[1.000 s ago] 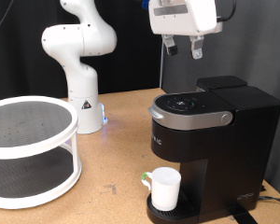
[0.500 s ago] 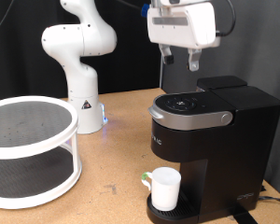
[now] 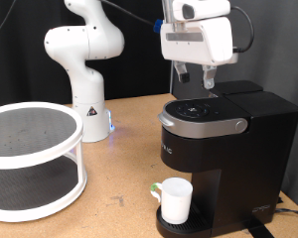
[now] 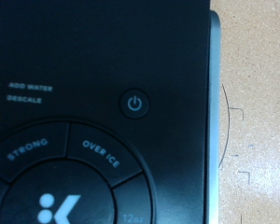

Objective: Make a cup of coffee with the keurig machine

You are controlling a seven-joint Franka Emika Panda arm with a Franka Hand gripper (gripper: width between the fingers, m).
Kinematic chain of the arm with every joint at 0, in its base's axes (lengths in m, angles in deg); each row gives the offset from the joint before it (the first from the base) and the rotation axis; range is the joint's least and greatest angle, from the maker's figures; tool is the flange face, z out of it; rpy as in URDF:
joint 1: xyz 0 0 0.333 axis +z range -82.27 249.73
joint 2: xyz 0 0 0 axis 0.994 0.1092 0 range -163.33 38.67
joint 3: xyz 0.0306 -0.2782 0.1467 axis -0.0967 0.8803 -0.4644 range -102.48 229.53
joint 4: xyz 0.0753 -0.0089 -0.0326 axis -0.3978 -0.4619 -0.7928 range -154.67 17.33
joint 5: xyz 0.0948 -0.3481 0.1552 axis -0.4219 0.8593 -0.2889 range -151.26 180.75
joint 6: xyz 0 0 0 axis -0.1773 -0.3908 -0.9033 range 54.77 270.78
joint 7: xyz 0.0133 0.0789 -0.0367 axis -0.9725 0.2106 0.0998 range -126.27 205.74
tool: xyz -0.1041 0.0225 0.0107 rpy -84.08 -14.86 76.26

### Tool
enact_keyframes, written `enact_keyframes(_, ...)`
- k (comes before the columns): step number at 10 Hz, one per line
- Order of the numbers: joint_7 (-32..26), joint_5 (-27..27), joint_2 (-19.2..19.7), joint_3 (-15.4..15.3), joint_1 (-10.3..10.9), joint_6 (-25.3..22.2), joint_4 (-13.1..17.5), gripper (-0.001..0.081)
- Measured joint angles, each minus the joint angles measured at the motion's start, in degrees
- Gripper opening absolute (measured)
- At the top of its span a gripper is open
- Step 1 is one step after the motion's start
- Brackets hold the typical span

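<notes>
The two-finger gripper on its white housing hung directly above the boxy matte black Keurig machine, near the lid but not touching it in the exterior view. Its dark fingers pointed down with a wide gap visible between them and nothing held; judged wide rather than narrow, though the view was too coarse to be sure. The wrist view was filled by the machine's black top panel: the round power button sat near centre, with the "STRONG" segment and "OVER ICE" segment of the brew dial below it, and the grey-silver lid edge along one side with wooden table beyond. The plain white cylindrical ceramic mug already stood on the drip tray under the spout, well below the gripper and towards the exterior view's bottom. The lid appeared closed. Judgement: the step in hand was the button press, with the gripper lined up over the control panel; a press would call for a straight, gentle descent with one fingertip centred on the chosen button. A white two-tier round rack stood at the exterior view's left, uninvolved.
</notes>
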Motion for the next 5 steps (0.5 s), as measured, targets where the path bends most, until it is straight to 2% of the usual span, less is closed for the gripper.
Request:
enact_keyframes(2,0.0,1.18,0.47,-0.13,0.0,2.85,-1.3,0.0543)
enact_keyframes(3,0.0,1.66,0.53,-0.18,0.0,4.32,-2.07,0.0543)
enact_keyframes(4,0.0,1.97,0.57,-0.21,0.0,5.5,-2.8,0.0406)
enact_keyframes(5,0.0,2.08,0.7,-0.21,0.0,5.96,-3.35,0.0406)
